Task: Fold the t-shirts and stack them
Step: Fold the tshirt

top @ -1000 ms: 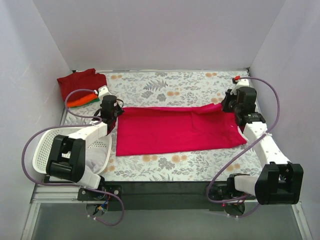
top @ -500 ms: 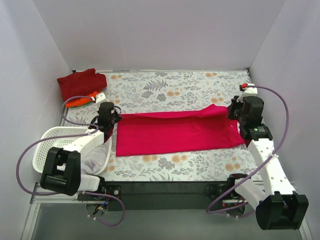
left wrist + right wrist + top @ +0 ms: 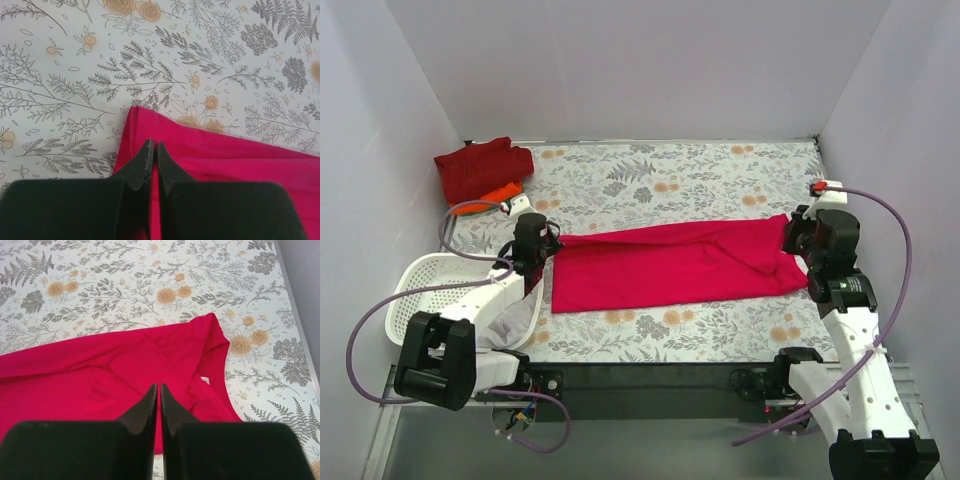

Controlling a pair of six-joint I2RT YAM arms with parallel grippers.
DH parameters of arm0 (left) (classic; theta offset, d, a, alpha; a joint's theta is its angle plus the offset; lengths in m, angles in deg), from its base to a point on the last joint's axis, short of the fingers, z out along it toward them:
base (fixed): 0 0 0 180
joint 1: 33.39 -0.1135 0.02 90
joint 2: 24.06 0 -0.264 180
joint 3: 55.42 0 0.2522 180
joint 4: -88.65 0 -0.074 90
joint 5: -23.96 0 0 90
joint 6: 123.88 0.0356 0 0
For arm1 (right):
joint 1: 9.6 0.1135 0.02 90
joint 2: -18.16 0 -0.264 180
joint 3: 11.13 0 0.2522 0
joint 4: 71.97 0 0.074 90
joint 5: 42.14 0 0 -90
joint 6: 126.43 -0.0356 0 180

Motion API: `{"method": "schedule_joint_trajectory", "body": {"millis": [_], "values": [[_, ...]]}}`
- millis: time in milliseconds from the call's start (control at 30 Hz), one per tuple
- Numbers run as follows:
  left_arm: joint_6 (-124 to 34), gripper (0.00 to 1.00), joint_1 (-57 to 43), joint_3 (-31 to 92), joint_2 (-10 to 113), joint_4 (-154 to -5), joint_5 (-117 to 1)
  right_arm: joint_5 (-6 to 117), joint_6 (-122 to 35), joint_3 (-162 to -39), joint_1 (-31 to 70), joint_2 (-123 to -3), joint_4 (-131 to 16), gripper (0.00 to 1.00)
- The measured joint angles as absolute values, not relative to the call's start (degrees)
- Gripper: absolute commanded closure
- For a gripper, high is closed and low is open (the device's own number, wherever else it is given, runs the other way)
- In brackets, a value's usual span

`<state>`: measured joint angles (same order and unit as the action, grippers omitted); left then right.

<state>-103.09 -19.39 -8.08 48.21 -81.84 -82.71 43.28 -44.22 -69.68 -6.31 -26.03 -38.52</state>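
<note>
A bright pinkish-red t-shirt [image 3: 670,272] lies flat across the middle of the floral table. My left gripper [image 3: 542,250] is shut on its far left corner. In the left wrist view the jaws [image 3: 154,145] are pressed together over the red cloth [image 3: 225,157]. My right gripper [image 3: 798,238] is shut on nothing, above the shirt's right end. In the right wrist view [image 3: 158,386] the cloth [image 3: 100,375] rises in a fold beside the collar and its tag [image 3: 205,380]. The far edge is drawn partly over the shirt. A dark red shirt [image 3: 480,166] lies on orange [image 3: 496,193] and green ones at the back left.
A white lattice basket [image 3: 425,290] sits at the left front under the left arm, with a pale cloth [image 3: 512,322] at its right side. White walls close in the back, left and right of the table [image 3: 670,180].
Both grippers have moved toward the near edge, the left one taking the shirt's far edge with it. The left end has come furthest, and the right end now lies folded over the shirt.
</note>
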Motion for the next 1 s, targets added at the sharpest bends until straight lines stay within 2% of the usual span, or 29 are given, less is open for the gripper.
{"method": "schedule_joint_trajectory", "body": {"millis": [267, 467, 567, 633, 667, 700, 800, 1000], "values": [[-103.85, 1.00, -18.86, -9.76, 45.41, -80.64, -81.92, 42.28, -44.20, -68.52, -6.31, -22.71, -36.69, 0.99], [-104.25, 1.00, -18.60, -10.02, 45.89, -80.05, -81.83, 42.89, -44.66, -65.05, -6.31, -26.75, -37.34, 0.96], [-104.57, 1.00, -18.40, -10.02, 46.66, -79.59, -81.81, 43.35, -45.12, -63.72, -6.31, -30.07, -38.22, 0.91], [-104.86, 1.00, -18.23, -10.02, 47.29, -79.48, -81.83, 44.13, -45.42, -63.26, -6.31, -32.56, -39.59, 0.84], [-104.92, 1.00, -18.14, -10.02, 47.66, -79.46, -81.83, 44.72, -45.49, -63.10, -6.31, -33.79, -40.60, 0.80], [-105.08, 1.00, -18.01, -10.02, 48.06, -79.35, -81.87, 45.38, -45.62, -62.97, -6.31, -35.01, -41.87, 0.72], [-105.32, 1.00, -17.51, -10.02, 49.06, -79.15, -82.09, 47.61, -45.86, -63.06, -6.31, -40.06, -45.91, 0.61], [-105.49, 1.00, -17.33, -10.02, 49.78, -78.85, -83.65, 51.02, -45.60, -65.94, -6.31, -53.77, -50.98, 0.54]]}}
